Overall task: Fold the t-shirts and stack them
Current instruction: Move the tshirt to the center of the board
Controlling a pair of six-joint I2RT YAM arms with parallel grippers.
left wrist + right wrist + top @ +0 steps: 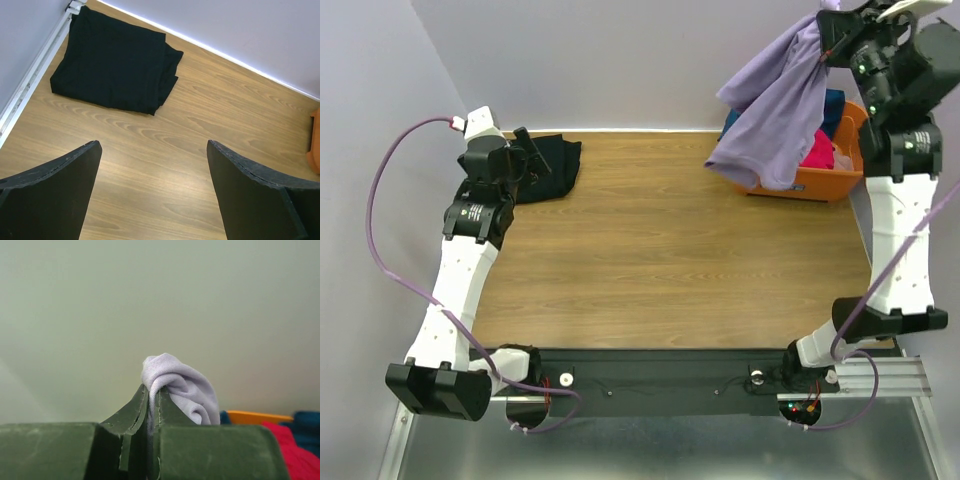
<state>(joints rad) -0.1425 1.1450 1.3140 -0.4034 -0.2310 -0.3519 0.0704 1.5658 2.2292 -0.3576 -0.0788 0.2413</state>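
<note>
Because the lavender shirt (775,105) must come clear of the basket (820,186) before it can be spread, the right jaws are clenched on a bunch of its cloth, holding it high over the far right corner, its hem draping down across the basket. Pink (822,150) and teal (834,108) shirts lie inside. The left jaws stand released over the surface (670,260) beside the folded black shirt (552,165) at far left, likely the stack's base.

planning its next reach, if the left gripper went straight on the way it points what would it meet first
Probably the pale back wall: the open left gripper points nearly level at it, with the folded black t-shirt lying below, left of its line. Depth is unclear.
</note>
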